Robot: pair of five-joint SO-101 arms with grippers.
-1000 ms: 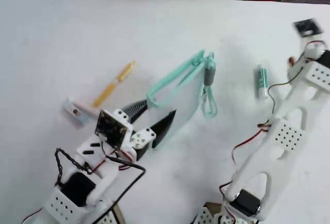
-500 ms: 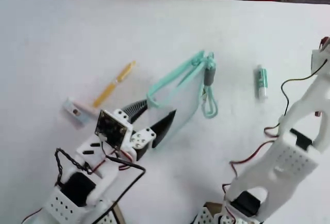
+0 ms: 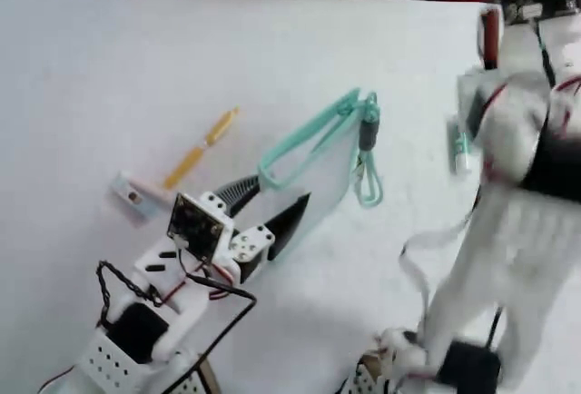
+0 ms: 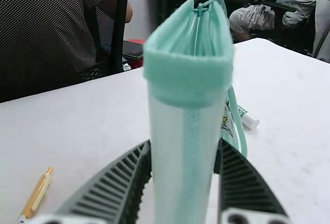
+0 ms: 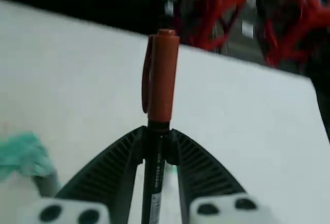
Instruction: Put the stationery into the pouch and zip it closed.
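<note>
The mint-green pouch (image 3: 320,149) with a clear body lies at the table's middle, its zipper edge open. My left gripper (image 3: 266,205) is shut on the pouch's near end (image 4: 188,105), one black finger on each side. My right gripper (image 5: 156,137) is shut on a pen with a red cap (image 5: 160,74), held upright above the table's right side; the red cap (image 3: 490,36) shows near the far edge. A yellow pencil (image 3: 201,148) lies left of the pouch. A green-and-white tube (image 3: 461,145) lies to its right.
A small pale eraser-like block (image 3: 132,196) sits close to the left arm. The pouch's loop strap (image 3: 368,185) trails off its right end. The raised right arm (image 3: 517,231) covers the table's right side. Chairs and red frames stand beyond the far edge.
The right arm has lifted from low at the right edge and swung up, carrying the red-capped pen. The left arm and the pouch have stayed put.
</note>
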